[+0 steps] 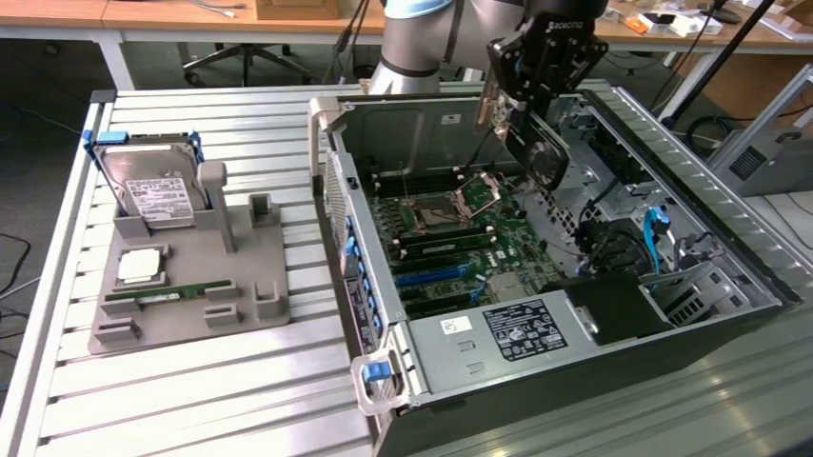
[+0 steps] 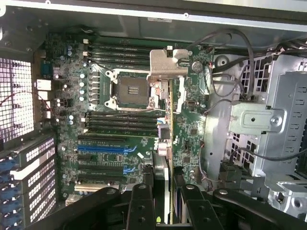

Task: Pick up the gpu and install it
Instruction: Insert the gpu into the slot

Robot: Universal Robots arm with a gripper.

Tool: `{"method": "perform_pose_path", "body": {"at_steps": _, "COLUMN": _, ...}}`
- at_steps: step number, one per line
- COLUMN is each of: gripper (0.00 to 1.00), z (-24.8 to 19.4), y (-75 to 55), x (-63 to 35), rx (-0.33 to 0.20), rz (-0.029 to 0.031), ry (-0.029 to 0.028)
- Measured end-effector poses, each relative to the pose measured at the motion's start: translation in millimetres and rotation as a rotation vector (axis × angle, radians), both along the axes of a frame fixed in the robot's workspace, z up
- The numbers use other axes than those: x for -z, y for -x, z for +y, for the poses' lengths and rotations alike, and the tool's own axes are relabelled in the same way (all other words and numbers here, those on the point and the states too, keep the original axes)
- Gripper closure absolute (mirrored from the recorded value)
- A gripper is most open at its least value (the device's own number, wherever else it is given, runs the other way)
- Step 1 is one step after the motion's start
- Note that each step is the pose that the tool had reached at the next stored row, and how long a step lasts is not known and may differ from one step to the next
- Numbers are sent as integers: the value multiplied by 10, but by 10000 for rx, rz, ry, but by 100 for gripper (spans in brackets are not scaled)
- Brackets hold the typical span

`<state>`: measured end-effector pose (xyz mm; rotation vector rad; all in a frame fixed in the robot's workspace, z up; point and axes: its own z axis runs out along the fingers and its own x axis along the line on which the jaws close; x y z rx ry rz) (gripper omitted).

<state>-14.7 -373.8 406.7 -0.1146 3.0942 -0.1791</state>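
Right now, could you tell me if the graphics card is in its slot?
Out: the claw holds the card on edge above the motherboard.

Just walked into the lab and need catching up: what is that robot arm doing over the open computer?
The arm's gripper is closed on the gpu and holds it on edge inside the open top of the computer case, above the motherboard. The card is not yet seated in a slot. On the grey holder beside the case, a hard drive stands upright.
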Motion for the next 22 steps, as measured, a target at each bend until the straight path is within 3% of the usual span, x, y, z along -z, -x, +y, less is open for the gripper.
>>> {"method": "perform_pose_path", "body": {"at_steps": 3, "gripper": 73, "z": 0, "y": 0, "x": 0, "rx": -498, "rz": 0, "ry": 0}}
{"method": "perform_pose_path", "body": {"at_steps": 22, "gripper": 73, "z": 0, "y": 0, "x": 0, "rx": -1657, "rz": 0, "ry": 0}}
